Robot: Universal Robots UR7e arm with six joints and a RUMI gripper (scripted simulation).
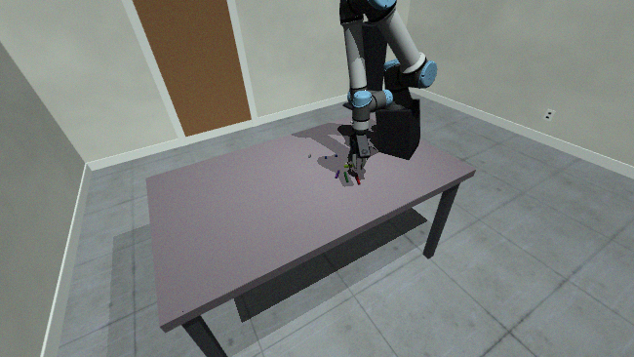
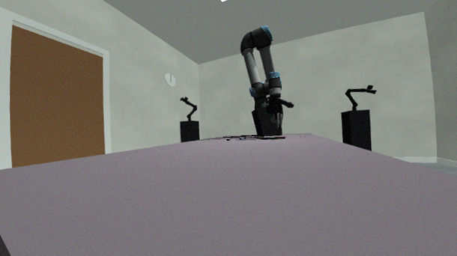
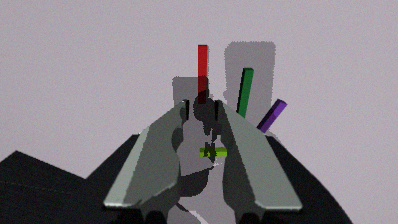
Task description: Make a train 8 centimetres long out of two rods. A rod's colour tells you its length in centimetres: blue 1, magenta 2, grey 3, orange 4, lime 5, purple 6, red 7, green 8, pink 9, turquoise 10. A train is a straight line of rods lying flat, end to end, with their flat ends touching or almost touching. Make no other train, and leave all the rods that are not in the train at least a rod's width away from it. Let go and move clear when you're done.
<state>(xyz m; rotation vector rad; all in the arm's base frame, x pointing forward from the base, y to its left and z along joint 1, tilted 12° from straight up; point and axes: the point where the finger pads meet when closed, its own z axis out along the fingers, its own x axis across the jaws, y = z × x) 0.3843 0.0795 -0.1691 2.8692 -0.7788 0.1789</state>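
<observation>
My gripper (image 1: 358,169) (image 3: 201,101) points down over the rods; its fingers stand a narrow gap apart with nothing between them. A red rod (image 1: 358,180) (image 3: 202,65) lies just ahead of the fingertips in the wrist view, its near end in their shadow. A green rod (image 1: 346,178) (image 3: 246,90) lies to its right, slightly slanted. A purple rod (image 1: 336,174) (image 3: 274,115) lies further right, more slanted. A lime rod (image 1: 346,166) (image 3: 220,151) lies crosswise, seen between the fingers and partly shadowed. No rods visibly lie end to end.
Two small blue rods (image 1: 326,157) (image 1: 336,155) and a small greyish rod (image 1: 309,156) lie further back on the table (image 1: 244,210). The arm's dark base stand (image 1: 398,129) is behind the gripper. The arm's shadow covers part of the rod area.
</observation>
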